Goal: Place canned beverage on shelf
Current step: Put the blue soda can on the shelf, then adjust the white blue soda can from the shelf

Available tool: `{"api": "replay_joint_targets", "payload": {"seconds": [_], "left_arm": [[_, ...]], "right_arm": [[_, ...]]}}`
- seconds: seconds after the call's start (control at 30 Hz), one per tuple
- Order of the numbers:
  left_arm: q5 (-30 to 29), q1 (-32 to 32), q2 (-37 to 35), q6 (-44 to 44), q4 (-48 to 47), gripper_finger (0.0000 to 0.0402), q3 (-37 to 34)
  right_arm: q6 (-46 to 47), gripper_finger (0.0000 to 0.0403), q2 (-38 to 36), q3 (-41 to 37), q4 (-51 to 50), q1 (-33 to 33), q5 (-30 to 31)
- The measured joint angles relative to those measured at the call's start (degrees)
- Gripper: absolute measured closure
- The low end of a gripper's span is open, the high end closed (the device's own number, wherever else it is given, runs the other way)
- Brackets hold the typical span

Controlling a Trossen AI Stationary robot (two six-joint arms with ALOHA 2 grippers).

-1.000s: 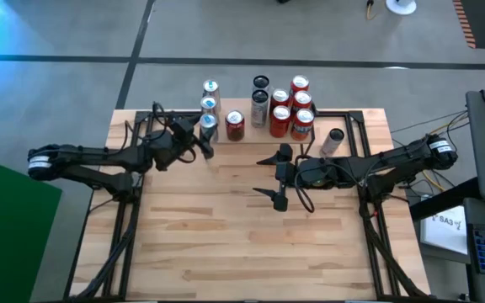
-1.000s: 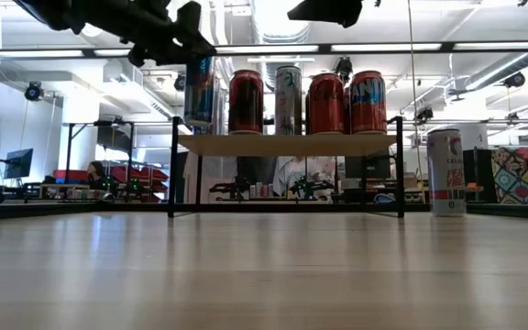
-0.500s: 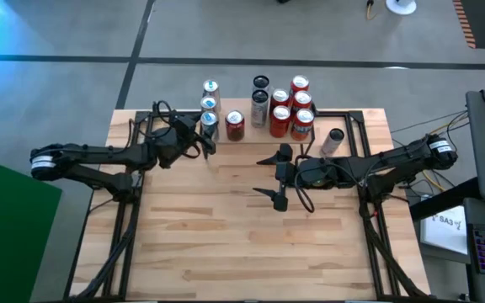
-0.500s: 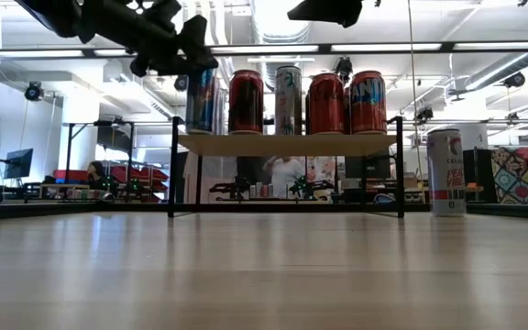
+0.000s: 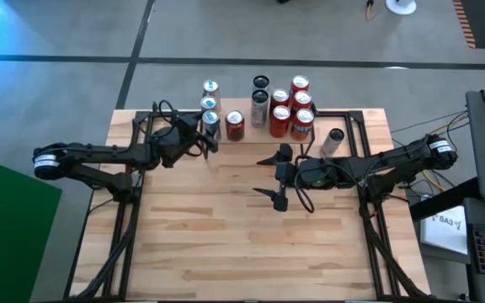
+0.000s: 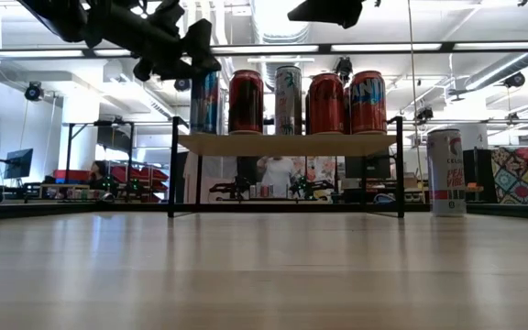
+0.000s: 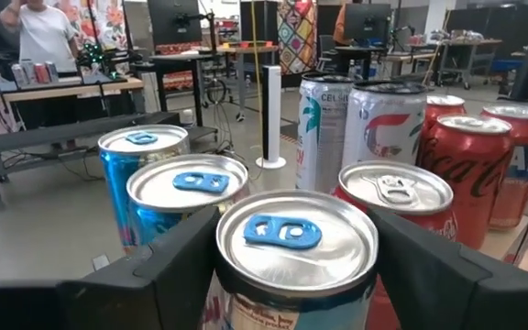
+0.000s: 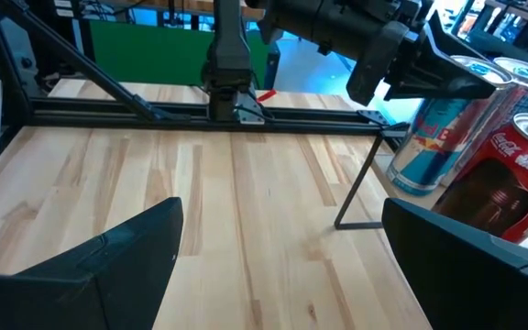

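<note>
**With left gripper around the blue can at the shelf's left end, retreat path is what matters**

Since the blue can [image 7: 296,240] already stands upright on the shelf [image 6: 287,145], at its left front corner with its base on the plank, I judge placement as good as done.

- Left gripper [image 5: 205,139] straddles that can near its top, reaching in level from off the shelf's left end. Can't tell whether it clamps the can or stands just clear of it.
- Key relation: can sits dead centre in the gripper, long axis vertical. Clean exit is straight back out toward the shelf's left end. Any sideways drift tips the can.
- Tight neighbours: two more blue cans [image 7: 186,188] directly behind it on the shelf, red can [image 7: 395,197] just beside it toward the shelf's middle.
- Can looks: slim, blue body, silver lid, blue pull tab, undented.
- Right gripper [image 5: 278,178] spread wide, empty, hovering in front of the shelf's middle. Left arm is the nearer one by far.
- One white can [image 6: 445,171] stands on the table just off the shelf's right end, likely next.
</note>
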Motion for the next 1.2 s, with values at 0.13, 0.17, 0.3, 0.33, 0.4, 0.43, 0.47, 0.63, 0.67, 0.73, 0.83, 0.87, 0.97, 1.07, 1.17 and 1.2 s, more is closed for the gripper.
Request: {"api": "replay_joint_targets", "payload": {"seconds": [0.13,0.17,0.3,0.33,0.4,0.43,0.47,0.63,0.67,0.73,0.83,0.87,0.97,1.07,1.17,1.2], "left_arm": [[-0.13,-0.01,-0.19,-0.11,0.30,0.0130,0.00],[-0.11,-0.02,-0.30,-0.08,0.12,0.0128,0.00],[-0.12,-0.02,-0.63,-0.04,0.11,0.0126,0.00],[-0.12,-0.02,-0.70,-0.02,0.06,0.0126,0.00],[-0.13,-0.02,-0.98,0.00,-0.04,0.0125,0.00],[-0.13,-0.02,-1.13,0.00,-0.02,0.0125,0.00],[-0.13,-0.02,-1.30,0.01,-0.02,0.0125,0.00],[-0.13,-0.02,-2.49,0.26,-0.92,0.0125,0.00],[-0.13,-0.02,-2.77,0.28,-1.14,0.0125,0.00],[-0.11,-0.02,-3.39,0.29,-1.94,0.0125,0.00],[-0.10,-0.07,-4.34,0.87,-1.97,0.0125,0.00],[-0.10,-0.07,-4.62,1.19,-1.90,0.0125,0.00],[-0.10,-0.07,-5.49,1.96,-2.06,0.0125,0.00],[-0.10,-0.09,-6.84,3.11,-2.21,0.0125,0.00],[-0.04,-0.09,-8.32,4.14,-3.46,0.0125,0.00],[-0.04,-0.13,-8.96,4.47,-3.75,0.0125,0.00]], "right_arm": [[0.01,0.0039,0.00,-0.09,-0.01,-0.02,-0.01],[0.01,0.0039,0.00,-0.11,-0.03,0.00,-0.01],[0.03,0.0039,0.00,-0.17,-0.01,0.00,-0.01],[0.04,0.0039,0.00,-0.17,-0.01,-0.01,-0.01],[0.04,0.0039,0.00,-0.17,-0.01,0.00,-0.01],[0.04,0.0039,0.00,-0.17,-0.01,0.00,-0.01],[0.04,0.0039,0.00,-0.17,-0.01,0.00,-0.01],[0.06,0.0039,0.00,-0.20,-0.02,0.00,-0.01],[0.06,0.0039,0.00,-0.20,-0.02,0.00,-0.01],[0.06,0.0039,0.00,-0.20,-0.01,-0.01,-0.01],[0.06,0.0039,0.00,-0.20,-0.01,0.00,-0.01],[0.06,0.0039,0.00,-0.20,-0.01,-0.02,-0.01],[0.00,0.0039,0.00,-0.20,-0.01,-0.01,-0.01],[0.17,0.0039,-0.06,0.03,-0.30,0.00,0.00],[1.76,0.0039,-0.10,2.04,-2.11,-0.03,0.03],[2.28,0.0039,-0.14,3.27,-3.66,-0.15,-0.01]]}}
